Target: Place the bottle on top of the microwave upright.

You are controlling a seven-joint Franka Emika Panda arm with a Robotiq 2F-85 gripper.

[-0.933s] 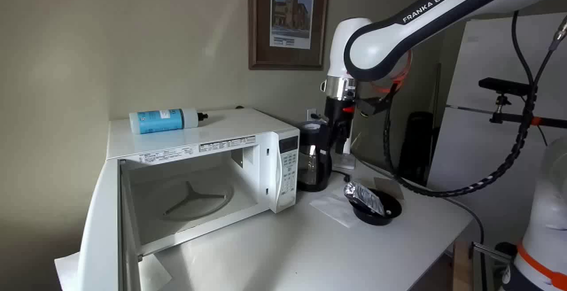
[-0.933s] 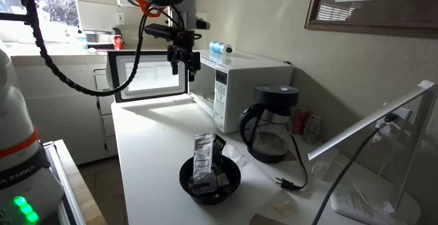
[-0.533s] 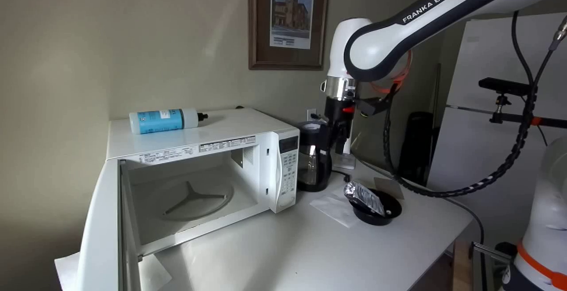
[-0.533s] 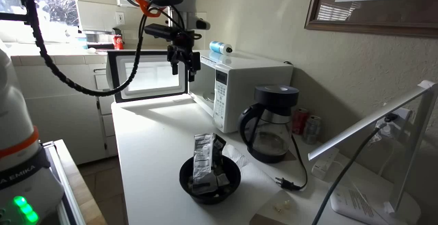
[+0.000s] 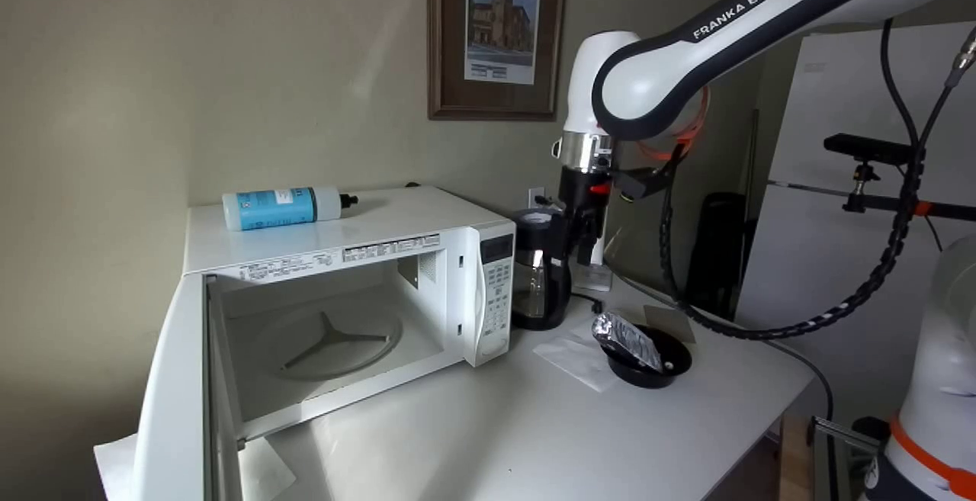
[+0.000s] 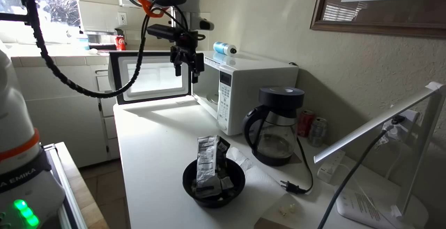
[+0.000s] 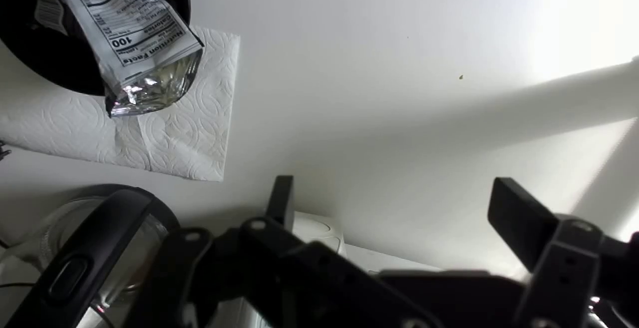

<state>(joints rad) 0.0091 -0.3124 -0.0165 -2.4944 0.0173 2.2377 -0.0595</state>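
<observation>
Comparing this moment with the last second, we find nothing visibly changed: the gripper (image 7: pixel 393 190) hangs in the same pose above the counter (image 7: pixel 399 93), its jaws spread wide with nothing pinched between them. Well apart from it, on top of the microwave (image 5: pixel 389 215), the bottle (image 5: pixel 276 208) lies on its side as it did, cap end turned toward the gripper's side; the wrist view does not show it. Nearer the gripper stand the glass pot (image 6: pixel 277 131) and the bowl (image 6: pixel 216 204) with its packet (image 6: pixel 208 166). For the task, we take this stillness to mean the approach has not yet begun: the bottle has the right place but not the right stance. We judge that the gripper must next travel over to it, take hold and turn it upright; being round, it may roll if nudged.
</observation>
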